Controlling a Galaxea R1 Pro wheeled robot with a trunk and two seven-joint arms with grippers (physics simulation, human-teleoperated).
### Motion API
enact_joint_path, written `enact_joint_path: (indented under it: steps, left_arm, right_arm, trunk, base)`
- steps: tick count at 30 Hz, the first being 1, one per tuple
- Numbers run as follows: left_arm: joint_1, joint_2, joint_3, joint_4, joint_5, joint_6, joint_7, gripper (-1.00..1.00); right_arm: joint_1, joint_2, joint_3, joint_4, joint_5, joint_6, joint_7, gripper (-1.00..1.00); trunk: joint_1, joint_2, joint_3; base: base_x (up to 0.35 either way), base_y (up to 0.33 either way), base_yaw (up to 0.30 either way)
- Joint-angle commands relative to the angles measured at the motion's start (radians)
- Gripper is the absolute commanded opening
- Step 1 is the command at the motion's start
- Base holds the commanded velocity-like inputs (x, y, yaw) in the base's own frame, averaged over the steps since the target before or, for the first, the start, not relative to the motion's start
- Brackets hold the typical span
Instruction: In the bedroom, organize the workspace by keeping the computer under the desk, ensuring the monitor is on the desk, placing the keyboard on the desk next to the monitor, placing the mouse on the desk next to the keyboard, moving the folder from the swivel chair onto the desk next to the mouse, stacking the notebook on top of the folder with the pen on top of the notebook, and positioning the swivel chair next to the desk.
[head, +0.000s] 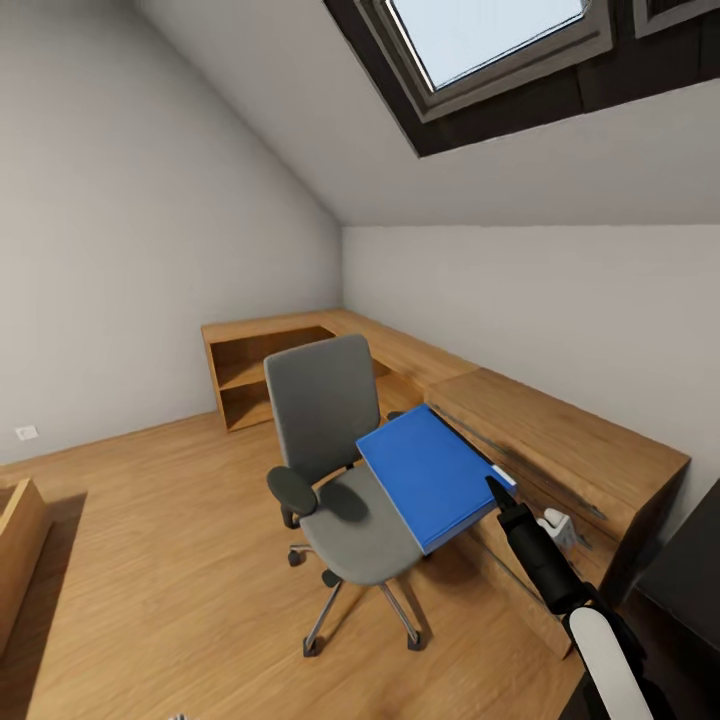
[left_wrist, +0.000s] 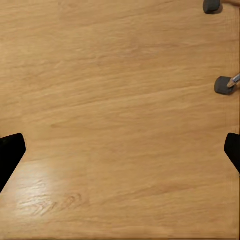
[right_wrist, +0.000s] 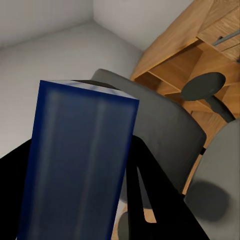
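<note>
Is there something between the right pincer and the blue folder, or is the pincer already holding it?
Nothing visible stands between them. The right pincer is shut on the near edge of the flat bright blue folder, which is tilted above the seat of the grey padded swivel chair. The right wrist view shows the folder between the black fingers.

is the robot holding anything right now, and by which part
Yes. The right gripper is shut on the blue folder, pinching it at its near corner edge, above the chair. The left gripper is open over bare floor.

Swivel chair (head: 335, 440) grey cloth; folder (head: 432, 475) smooth blue; floor (head: 170, 560) glossy wood.
</note>
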Motion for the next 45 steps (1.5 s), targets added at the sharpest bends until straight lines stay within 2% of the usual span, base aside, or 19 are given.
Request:
enact_joint_path:
  steps: [1,6,9,13,14,18,24,29,36,45]
  left_arm:
    - [-0.001,0.003,0.0,0.001,0.005,0.004,0.001,1.0]
    - [-0.001,0.006,0.0,0.002,0.008,0.015,0.001,1.0]
    - [-0.001,0.007,-0.001,0.025,0.009,0.017,-0.001,1.0]
    - [-0.001,0.003,-0.001,0.037,0.008,0.015,-0.002,1.0]
    - [-0.001,-0.004,-0.002,0.043,0.006,0.014,-0.002,1.0]
    - [-0.001,-0.005,-0.003,0.062,0.004,0.011,0.001,1.0]
    - [-0.001,-0.005,-0.003,0.06,0.006,0.01,0.008,1.0]
    - [-0.001,-0.005,-0.003,0.061,0.005,0.01,0.008,1.0]
    - [-0.001,-0.006,-0.004,0.064,-0.001,0.015,0.008,1.0]
    - [-0.001,-0.005,-0.007,0.1,-0.005,0.017,0.005,1.0]
  right_arm:
    - [0.0,-0.002,-0.002,0.0,-0.008,0.01,0.002,-1.0]
    - [0.0,-0.003,0.0,0.008,-0.007,0.013,-0.017,-1.0]
    - [0.0,-0.004,-0.003,-0.005,-0.008,0.015,-0.07,-1.0]
    - [0.0,-0.002,-0.004,-0.014,-0.009,0.011,-0.094,-1.0]
    - [0.0,0.005,-0.004,-0.044,-0.008,-0.009,-0.164,-1.0]
    - [0.0,0.002,-0.004,-0.073,-0.011,-0.005,-0.189,-1.0]
    - [0.0,-0.003,-0.01,-0.079,-0.013,-0.004,-0.187,-1.0]
    - [0.0,-0.006,-0.049,-0.088,-0.014,0.0,-0.187,-1.0]
    - [0.0,-0.004,-0.074,-0.084,-0.012,-0.006,-0.192,-1.0]
    - [0.001,-0.006,-0.081,-0.086,-0.014,0.003,-0.188,-1.0]
  trunk:
    - [-0.004,0.007,0.002]
    - [-0.023,0.042,0.018]
    - [-0.035,0.063,0.027]
    - [-0.05,0.091,0.04]
    - [-0.054,0.098,0.043]
    - [-0.069,0.126,0.055]
    - [-0.092,0.168,0.074]
    - [-0.111,0.203,0.09]
    - [-0.138,0.252,0.112]
    - [-0.173,0.315,0.14]
  base:
    - [0.0,0.0,0.0]
    - [0.0,0.0,0.0]
    - [0.0,0.0,0.0]
    - [0.0,0.0,0.0]
    - [0.0,0.0,0.0]
    - [0.0,0.0,-0.079]
    - [-0.006,0.0,-0.263]
    - [-0.219,0.0,-0.271]
    - [-0.274,0.0,-0.272]
    - [-0.037,0.0,-0.277]
